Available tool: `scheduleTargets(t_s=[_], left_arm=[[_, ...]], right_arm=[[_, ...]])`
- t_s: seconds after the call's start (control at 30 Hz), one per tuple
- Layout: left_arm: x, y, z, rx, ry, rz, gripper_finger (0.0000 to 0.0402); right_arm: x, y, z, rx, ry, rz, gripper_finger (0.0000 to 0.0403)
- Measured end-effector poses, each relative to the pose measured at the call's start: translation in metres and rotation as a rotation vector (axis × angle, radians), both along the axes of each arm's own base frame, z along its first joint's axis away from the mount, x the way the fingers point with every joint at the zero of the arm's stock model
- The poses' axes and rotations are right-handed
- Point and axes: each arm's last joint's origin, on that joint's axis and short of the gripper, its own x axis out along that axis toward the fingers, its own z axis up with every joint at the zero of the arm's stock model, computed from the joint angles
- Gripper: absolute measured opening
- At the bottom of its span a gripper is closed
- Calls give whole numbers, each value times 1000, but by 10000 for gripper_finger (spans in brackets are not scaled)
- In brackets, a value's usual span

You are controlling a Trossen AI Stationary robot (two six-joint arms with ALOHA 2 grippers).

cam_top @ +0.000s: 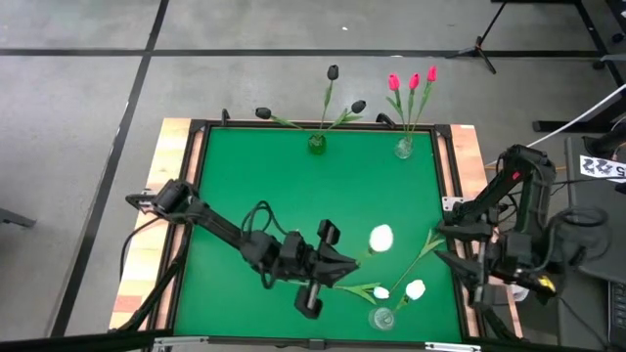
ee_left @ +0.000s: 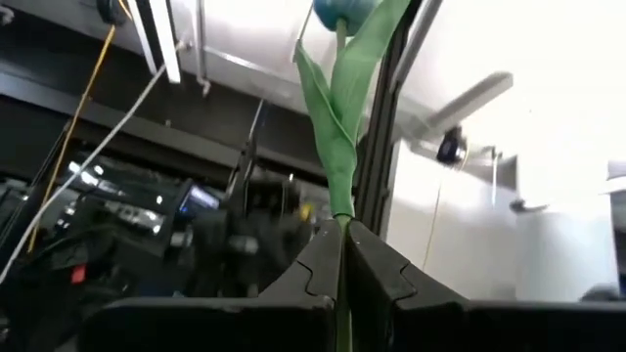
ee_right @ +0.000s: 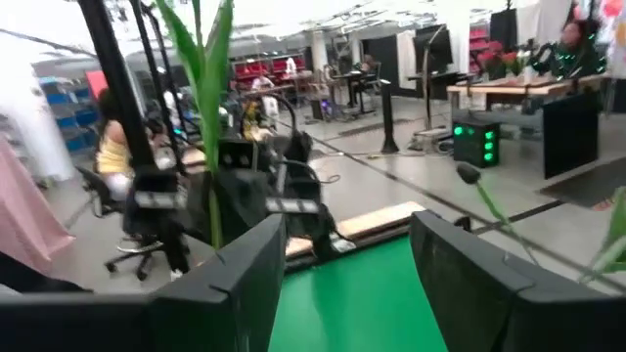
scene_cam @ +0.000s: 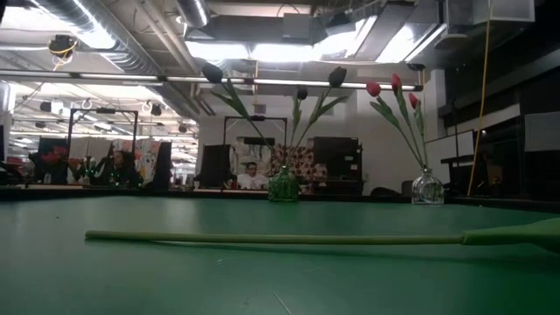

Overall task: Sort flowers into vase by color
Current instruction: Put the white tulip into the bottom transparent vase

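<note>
Tulips already stand sorted at the table's far edge: three black ones (cam_top: 333,72) in a green vase (cam_top: 316,143), three red ones (cam_top: 412,81) in a clear vase (cam_top: 403,149). Near the front edge, a second clear vase (cam_top: 381,318) has white tulips (cam_top: 415,289) at it. The left gripper (cam_top: 344,262), over the green mat (cam_top: 293,186), is clamped on the stem of a white tulip (cam_top: 380,238). The right gripper (cam_top: 452,244), at the table's right edge, has its jaws parted and holds nothing.

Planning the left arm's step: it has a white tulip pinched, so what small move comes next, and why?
Probably carry it toward the clear vase at the near edge. The left gripper, jaws shut, holds the white tulip by its stem, and one white tulip already sits there.
</note>
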Motion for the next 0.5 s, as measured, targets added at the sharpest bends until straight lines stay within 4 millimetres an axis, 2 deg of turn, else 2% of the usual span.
scheduleTargets(t_s=[0.1, 0.2, 0.33, 0.5], left_arm=[[7, 2, 4, 22, 43, 7, 6], [9, 5, 7, 29, 44, 20, 6], [11, 10, 16, 31, 15, 46, 7], [16, 23, 27, 22, -17, 56, 7]], right_arm=[[0, 0, 16, 2, -1, 5, 218], [7, 5, 20, -31, -54, 58, 218], [22, 10, 10, -32, -90, 137, 226], [56, 8, -8, 1, -76, 195, 261]])
